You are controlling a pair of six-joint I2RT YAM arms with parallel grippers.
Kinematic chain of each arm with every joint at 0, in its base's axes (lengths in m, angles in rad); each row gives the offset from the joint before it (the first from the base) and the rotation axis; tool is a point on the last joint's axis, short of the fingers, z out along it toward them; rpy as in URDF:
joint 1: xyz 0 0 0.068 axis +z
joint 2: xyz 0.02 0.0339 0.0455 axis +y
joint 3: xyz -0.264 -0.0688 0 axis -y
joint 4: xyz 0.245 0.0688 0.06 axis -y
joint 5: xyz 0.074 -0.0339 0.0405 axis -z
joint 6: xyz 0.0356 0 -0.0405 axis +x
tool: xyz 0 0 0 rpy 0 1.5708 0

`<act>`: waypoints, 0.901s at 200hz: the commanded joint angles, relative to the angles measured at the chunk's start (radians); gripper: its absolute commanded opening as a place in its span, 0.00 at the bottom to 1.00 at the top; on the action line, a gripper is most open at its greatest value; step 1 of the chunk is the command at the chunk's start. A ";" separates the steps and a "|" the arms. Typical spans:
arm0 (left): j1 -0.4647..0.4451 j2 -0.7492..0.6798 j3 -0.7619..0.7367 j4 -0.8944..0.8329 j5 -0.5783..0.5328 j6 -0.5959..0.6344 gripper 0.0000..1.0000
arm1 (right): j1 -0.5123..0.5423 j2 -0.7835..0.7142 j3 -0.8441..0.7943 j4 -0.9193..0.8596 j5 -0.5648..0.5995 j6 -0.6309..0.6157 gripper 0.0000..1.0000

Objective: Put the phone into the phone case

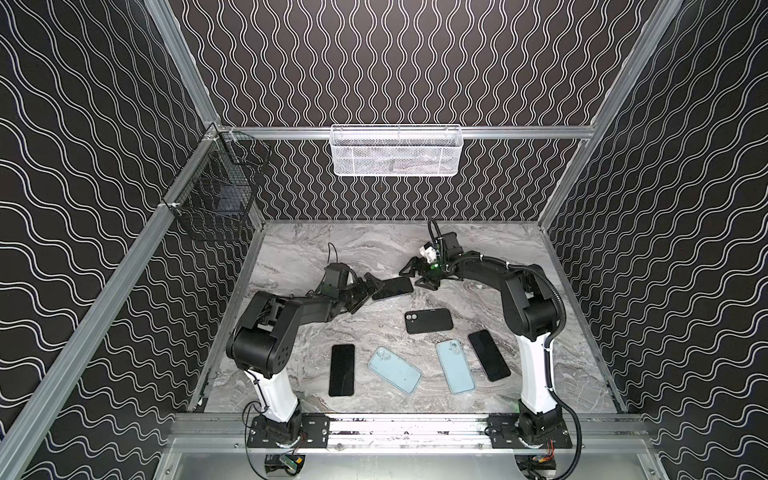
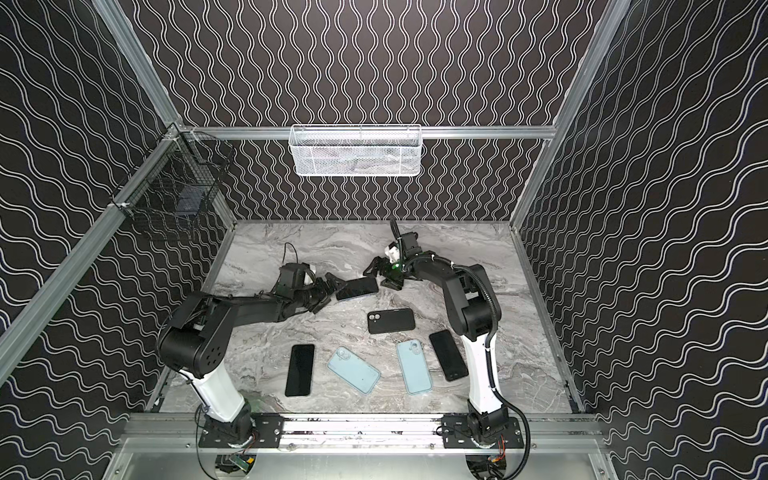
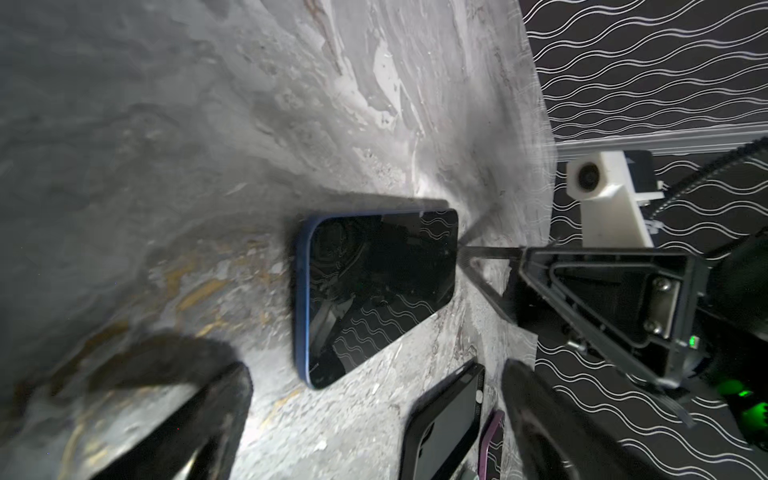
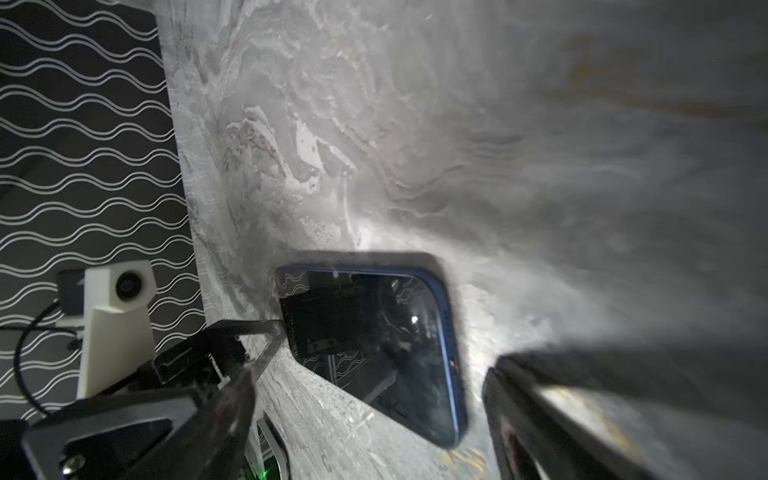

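Grey marbled bench (image 1: 291, 257), hard and smooth, boxed in by black walls with white wave lines.

At the left gripper (image 1: 368, 294) the jaws stand wide apart, nothing held, low over the bench. On the right gripper (image 1: 415, 279) the jaws are also apart and empty, facing the left one.

Between the two lies the phone (image 1: 392, 288), flat and screen up, one short end toward each gripper. In the wrist views a finger of each reaches that end, though contact cannot be confirmed. The body is a thin slab with rounded corners, glossy black glass and a blue, metal-looking frame.

Step in hand, by my judgement: securing the phone for lifting; casing not yet begun.

Recommendation: the glass is slick and the profile low. One gripper should brace a short end while the other tips the opposite edge up and closes on the frame sides, not the screen.

In front of the right gripper, toward the arm bases, a matte black case (image 1: 428, 321) lies apart from the phone. Nearer the bases lie pale blue cases (image 1: 395, 370) and more dark phones (image 1: 342, 370).
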 commanded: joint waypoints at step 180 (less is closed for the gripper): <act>0.005 0.036 -0.064 0.233 0.019 -0.069 0.68 | 0.012 0.057 -0.008 0.012 -0.043 0.037 0.87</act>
